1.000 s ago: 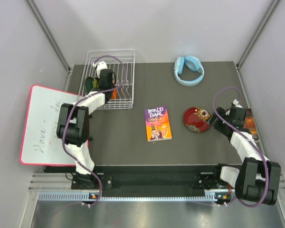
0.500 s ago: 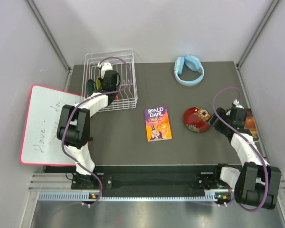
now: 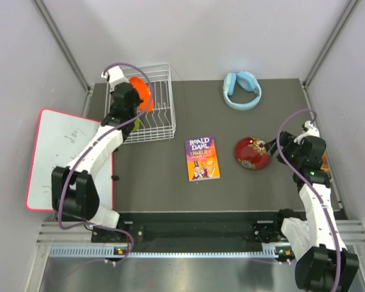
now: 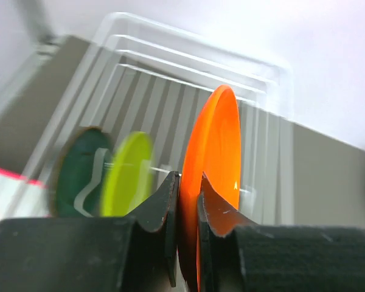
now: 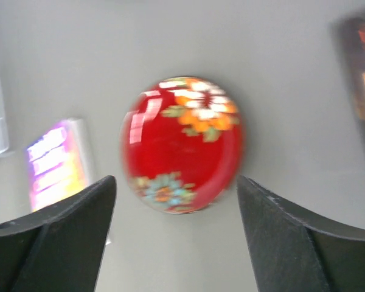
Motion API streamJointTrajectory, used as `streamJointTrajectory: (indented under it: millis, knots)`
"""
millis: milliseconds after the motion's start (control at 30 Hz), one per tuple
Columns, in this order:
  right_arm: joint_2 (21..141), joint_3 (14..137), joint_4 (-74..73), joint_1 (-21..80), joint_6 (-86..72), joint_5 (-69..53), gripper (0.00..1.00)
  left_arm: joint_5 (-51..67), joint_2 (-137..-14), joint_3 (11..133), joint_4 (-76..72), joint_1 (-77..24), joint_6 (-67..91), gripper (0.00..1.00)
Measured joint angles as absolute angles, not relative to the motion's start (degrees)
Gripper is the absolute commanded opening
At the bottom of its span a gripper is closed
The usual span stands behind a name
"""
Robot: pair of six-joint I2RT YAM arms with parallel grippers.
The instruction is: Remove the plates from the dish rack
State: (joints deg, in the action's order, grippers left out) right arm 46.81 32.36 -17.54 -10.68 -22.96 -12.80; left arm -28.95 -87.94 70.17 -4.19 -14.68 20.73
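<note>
My left gripper (image 3: 132,97) is shut on the rim of the orange plate (image 3: 142,92) and holds it upright above the white wire dish rack (image 3: 158,115). In the left wrist view the orange plate (image 4: 216,146) stands edge-on in my left gripper (image 4: 188,182). The lime green plate (image 4: 129,173) and the dark green plate (image 4: 78,177) stand in the rack (image 4: 170,85) below. The glossy red patterned plate (image 3: 252,152) lies on the table. My right gripper (image 3: 278,149) is open just right of it, above the table, with the red plate (image 5: 182,143) ahead of the right gripper (image 5: 176,191).
A paperback book (image 3: 202,158) lies at the table's middle. Blue headphones (image 3: 242,89) lie at the back right. A whiteboard (image 3: 55,158) lies off the table's left edge. A dark orange object (image 3: 320,159) sits by the right edge, beside my right arm.
My left gripper has lifted the orange plate up out of the rack towards the back left. My right gripper has drawn back a little from the red plate.
</note>
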Motion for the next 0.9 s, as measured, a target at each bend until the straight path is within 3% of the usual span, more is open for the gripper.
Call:
streamJointTrajectory:
  millis: [300,567,900]
  knots:
    - [46.0,29.9,-3.3,-3.8,-30.5,-30.3,0.88,-10.5,-74.2,54.2,-5.7,-16.4,33.2,0.0]
    - [57.0,29.7,9.2,15.9,-37.0,-28.3,0.88,-0.1,-73.5,46.2,-9.7,-27.6,41.9,0.0]
    - [63.0,29.9,19.6,21.0,-41.6,-25.9,0.84,4.7,-74.0,43.3,-20.1,-35.1,48.1,0.0]
